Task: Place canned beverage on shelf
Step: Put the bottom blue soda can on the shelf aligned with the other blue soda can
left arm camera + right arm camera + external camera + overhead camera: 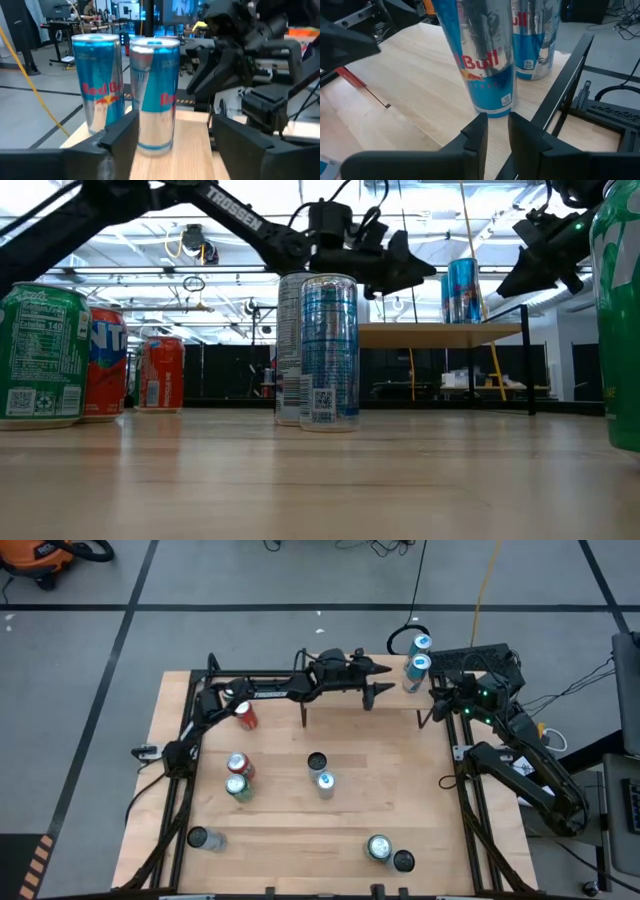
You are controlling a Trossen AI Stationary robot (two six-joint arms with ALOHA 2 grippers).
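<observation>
Two blue-and-silver cans stand upright on their bases at the right end of the shelf (pixel 430 334). The nearer can (pixel 415 667) (pixel 155 95) stands just ahead of my left gripper (pixel 392 680) (pixel 172 135). That gripper points level along the shelf top with its fingers open and touches nothing. The second can (pixel 421 641) (pixel 97 80) stands behind the first, toward the far edge. My right gripper (pixel 440 692) (pixel 497 132) hovers off the shelf's right end. It points at the nearer can (pixel 482 55), with only a narrow slit between its fingers and nothing in it.
Several more cans stand on the table: a red one (pixel 245 716), a red-and-white one (pixel 239 766) beside a green one (pixel 238 788), two at the middle (pixel 321 772), a silver one (pixel 205 838), and two at the near right (pixel 388 852). Cables lie beyond the far edge.
</observation>
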